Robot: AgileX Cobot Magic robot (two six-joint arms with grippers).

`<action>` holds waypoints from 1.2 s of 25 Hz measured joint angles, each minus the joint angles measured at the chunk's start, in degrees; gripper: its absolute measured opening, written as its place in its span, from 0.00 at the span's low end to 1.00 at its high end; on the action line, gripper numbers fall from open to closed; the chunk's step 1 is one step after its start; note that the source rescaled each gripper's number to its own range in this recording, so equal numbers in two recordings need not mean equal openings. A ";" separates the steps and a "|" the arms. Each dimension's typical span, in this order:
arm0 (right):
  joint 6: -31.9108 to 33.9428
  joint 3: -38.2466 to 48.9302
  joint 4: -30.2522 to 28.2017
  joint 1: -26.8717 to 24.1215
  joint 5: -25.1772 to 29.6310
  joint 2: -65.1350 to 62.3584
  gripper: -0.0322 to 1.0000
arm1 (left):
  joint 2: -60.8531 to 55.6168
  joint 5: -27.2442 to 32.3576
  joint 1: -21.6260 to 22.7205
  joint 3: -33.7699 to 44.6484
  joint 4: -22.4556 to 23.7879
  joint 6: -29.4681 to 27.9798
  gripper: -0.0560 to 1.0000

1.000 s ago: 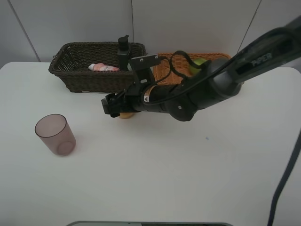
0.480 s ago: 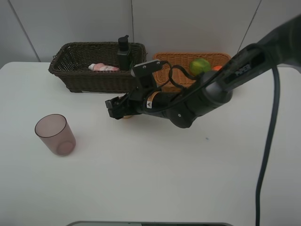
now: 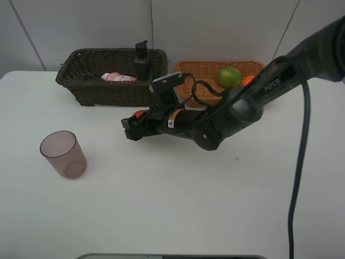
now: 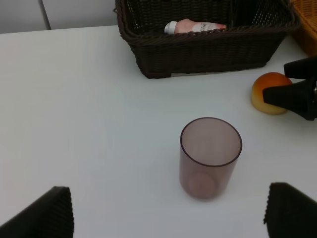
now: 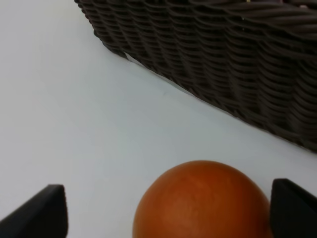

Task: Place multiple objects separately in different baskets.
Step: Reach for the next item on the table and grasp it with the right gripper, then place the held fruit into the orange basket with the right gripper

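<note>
An orange-red peach-like fruit (image 3: 139, 114) (image 4: 270, 92) rests on the table in front of the dark brown basket (image 3: 86, 89). My right gripper (image 3: 132, 126) (image 5: 168, 210) reaches across and stands open around the fruit (image 5: 203, 198), which lies close to one finger and clear of the other. The dark basket holds the pink bottle (image 3: 118, 77) (image 4: 195, 26) and the black bottle (image 3: 142, 62). In the light tan basket (image 3: 202, 67) lie the green citrus (image 3: 229, 76) and an orange tangerine (image 3: 248, 80). The mauve cup (image 3: 63, 154) (image 4: 210, 156) stands upright before my open, empty left gripper (image 4: 168, 215).
The white table (image 3: 178, 205) spreads wide toward the front. Both baskets stand side by side against the back wall. The right arm's black cable (image 3: 299, 162) hangs over the table's right side.
The right arm has drawn back from over the tan basket, uncovering the green citrus. Its gripper shifted slightly, and the fruit now shows at its far side. The cup has stayed put.
</note>
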 joint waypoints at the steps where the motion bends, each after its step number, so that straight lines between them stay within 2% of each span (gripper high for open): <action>1: 0.00 0.00 0.00 0.00 0.00 0.08 0.78 | 0.00 0.00 0.00 0.00 0.00 0.00 1.00; 11: -0.07 -2.22 0.00 0.00 -0.14 1.71 0.78 | 0.00 0.00 0.00 0.00 0.00 0.00 1.00; 30: -0.33 -2.45 1.10 0.00 5.30 1.74 0.78 | 0.00 0.00 0.00 0.00 0.00 0.00 1.00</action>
